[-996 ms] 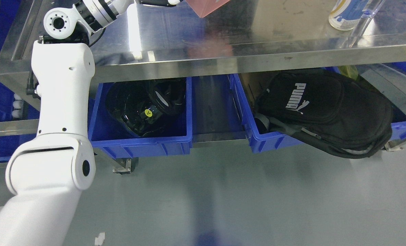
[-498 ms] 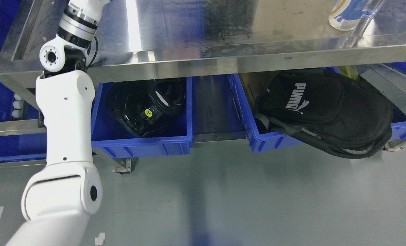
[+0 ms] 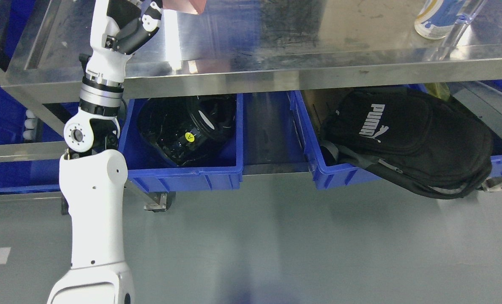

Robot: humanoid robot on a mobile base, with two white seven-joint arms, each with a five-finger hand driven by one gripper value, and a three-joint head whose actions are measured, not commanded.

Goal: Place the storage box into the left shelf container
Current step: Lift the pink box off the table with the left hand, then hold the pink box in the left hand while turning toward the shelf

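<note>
Left robot hand [image 3: 139, 19] at top edge beside pink storage box [image 3: 189, 5]; grip cannot tell. Advice: carry level, lower squarely into left blue plastic bin [image 3: 183, 177], avoiding steel table [image 3: 297, 71] edge.

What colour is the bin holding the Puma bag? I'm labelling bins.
Blue bin, seen in the head view.

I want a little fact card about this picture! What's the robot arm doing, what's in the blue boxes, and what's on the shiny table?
Left arm: rises from the lower left; the left hand is up at the steel table top
Held thing: a pink box corner shows beside the hand at the top edge; grasp unclear
Right arm: not in view
Left blue bin: holds a shiny black item with a yellow sticker
Right blue bin: holds a black Puma bag hanging over its front
Table top: a bottle at the far right
</note>
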